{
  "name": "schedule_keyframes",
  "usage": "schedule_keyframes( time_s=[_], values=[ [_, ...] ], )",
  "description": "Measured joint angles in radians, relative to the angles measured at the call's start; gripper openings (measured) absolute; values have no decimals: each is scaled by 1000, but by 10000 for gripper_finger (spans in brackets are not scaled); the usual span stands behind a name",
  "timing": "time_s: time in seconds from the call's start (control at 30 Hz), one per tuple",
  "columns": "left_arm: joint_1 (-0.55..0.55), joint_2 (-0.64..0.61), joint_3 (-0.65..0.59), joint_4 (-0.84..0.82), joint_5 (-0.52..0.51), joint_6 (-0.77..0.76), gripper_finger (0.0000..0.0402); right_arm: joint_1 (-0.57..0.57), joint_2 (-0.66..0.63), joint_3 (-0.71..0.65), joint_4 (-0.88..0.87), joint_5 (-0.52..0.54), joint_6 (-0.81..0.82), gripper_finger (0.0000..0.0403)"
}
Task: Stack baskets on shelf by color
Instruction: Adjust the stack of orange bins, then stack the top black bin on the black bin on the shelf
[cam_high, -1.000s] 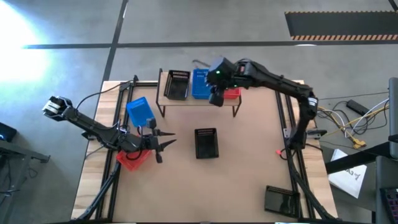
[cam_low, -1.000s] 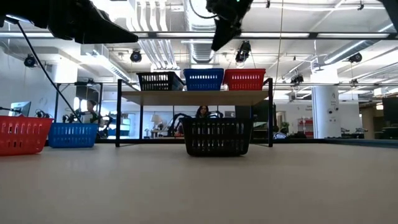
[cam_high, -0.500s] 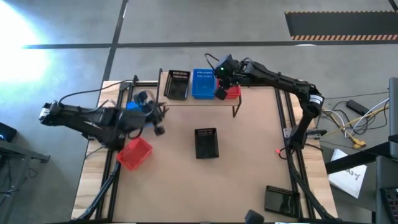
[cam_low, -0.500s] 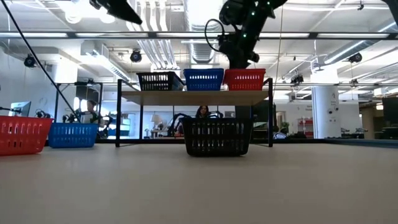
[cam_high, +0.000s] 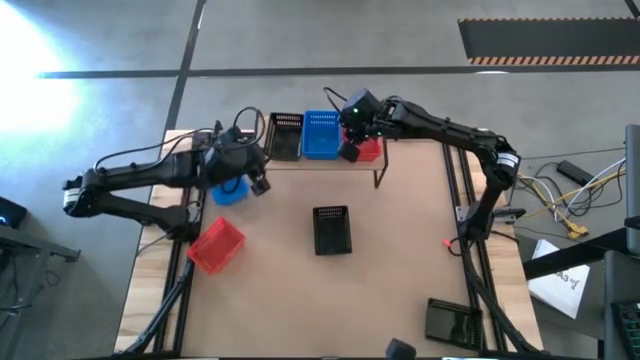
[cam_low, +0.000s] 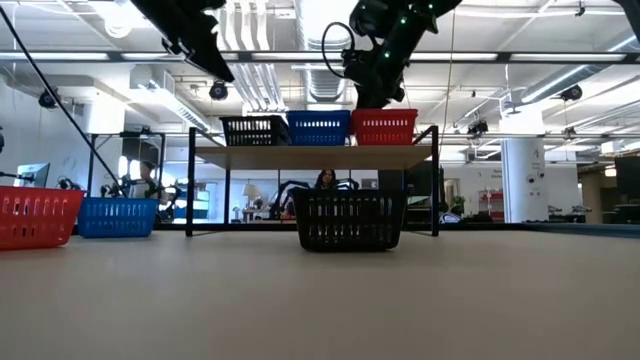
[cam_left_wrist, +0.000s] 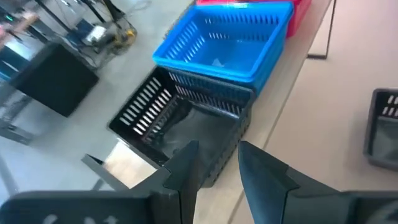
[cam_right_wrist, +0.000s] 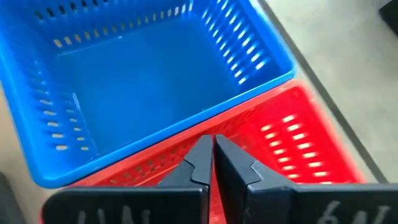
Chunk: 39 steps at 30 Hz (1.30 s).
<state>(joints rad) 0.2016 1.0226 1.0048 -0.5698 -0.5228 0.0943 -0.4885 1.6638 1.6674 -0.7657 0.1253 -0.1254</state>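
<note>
High view: right claw closed above shelved red basket.

A: What sits on the shelf?
B: Three baskets in a row at the table's far edge: one at the left, one in the middle, one at the right.
A: And on the table itself?
B: One basket lies near the centre, before the shelf. Two lie at the left side: one farther back, another nearer.
A: The grippers?
B: The right gripper is over the shelf's right basket; the left gripper is just left of the shelf.
</note>
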Motion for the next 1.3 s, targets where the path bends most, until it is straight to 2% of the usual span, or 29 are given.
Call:
schedule_keyframes(
  time_s=[0.23, 0.4, 0.57, 0.77, 0.93, 1.07, 1.2, 1.3],
  values=[
    [126, 128, 14, 91, 89, 88, 97, 13, -9, 27, 6, 6, 7, 9],
    [197, 246, 92, 100, 262, 96, 97, 13, -8, 27, -11, 6, 21, 9],
    [209, 344, 166, 100, 384, 104, 97, 13, -8, 26, -10, 6, 21, 9],
    [209, 384, 233, 126, 414, 127, 97, 41, -40, 22, -7, 13, 21, 9],
    [207, 318, 282, 81, 414, 131, 97, 114, -112, -43, 8, 96, 19, 9],
    [180, 213, 270, -28, 413, 168, 97, 238, -206, -187, 95, 209, 37, 9],
    [72, 72, 188, -76, 414, 175, 97, 424, -310, -407, 262, 279, 70, 9],
    [-70, -27, 98, -34, 411, 175, 97, 588, -354, -584, 400, 317, 128, 9]
  ],
)
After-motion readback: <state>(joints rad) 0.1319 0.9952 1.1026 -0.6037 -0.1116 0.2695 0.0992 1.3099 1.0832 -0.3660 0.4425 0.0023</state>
